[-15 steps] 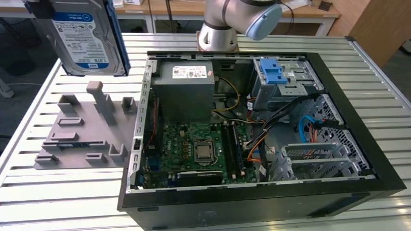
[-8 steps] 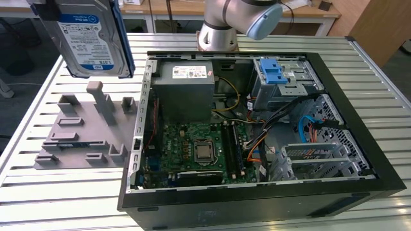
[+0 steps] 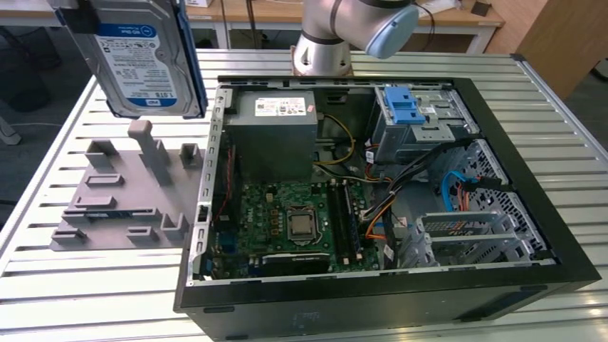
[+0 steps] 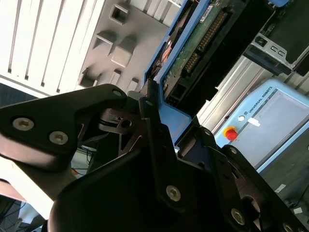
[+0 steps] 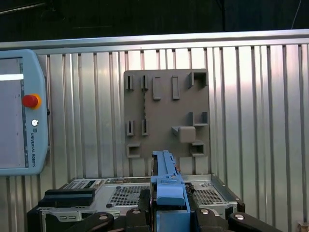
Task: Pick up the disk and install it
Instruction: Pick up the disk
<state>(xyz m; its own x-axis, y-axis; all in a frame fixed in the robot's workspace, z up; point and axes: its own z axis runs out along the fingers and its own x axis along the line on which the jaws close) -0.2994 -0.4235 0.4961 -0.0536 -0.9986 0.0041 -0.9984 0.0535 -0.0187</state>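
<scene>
Disk in the air, pinched by the jaws

Disk (image 3: 142,57) hung upright at the exterior view's far left. Its white-and-blue label faced the camera and the blue carrier (image 3: 196,68) framed its edges. It was up above the desk (image 3: 95,299), by the far end of the grey fixture plate (image 3: 114,206), touching neither.

Jaws were pinching the disk by the carrier. In the first wrist view black fingers (image 5: 198,215) sat on both sides of the blue edge. In the second wrist view a finger (image 4: 154,135) pressed against the same blue frame, and the disk's green circuit-board side showed beyond it.

Open computer case (image 3: 380,288) lay on the desk just to the exterior view's right of the plate, well apart from the disk. Inside the case:
- Grey power supply box (image 3: 275,135) at the far left.
- Silver drive cage (image 3: 432,125) with a blue latch (image 3: 404,107) at the far right.
- Motherboard (image 3: 295,214) nearer.

Arm base (image 3: 323,50) stood beyond the far side of the case. Teach pendant (image 5: 21,111) with a red button (image 5: 30,100) lay on the desk slats in the first wrist view, apart from the plate.
</scene>
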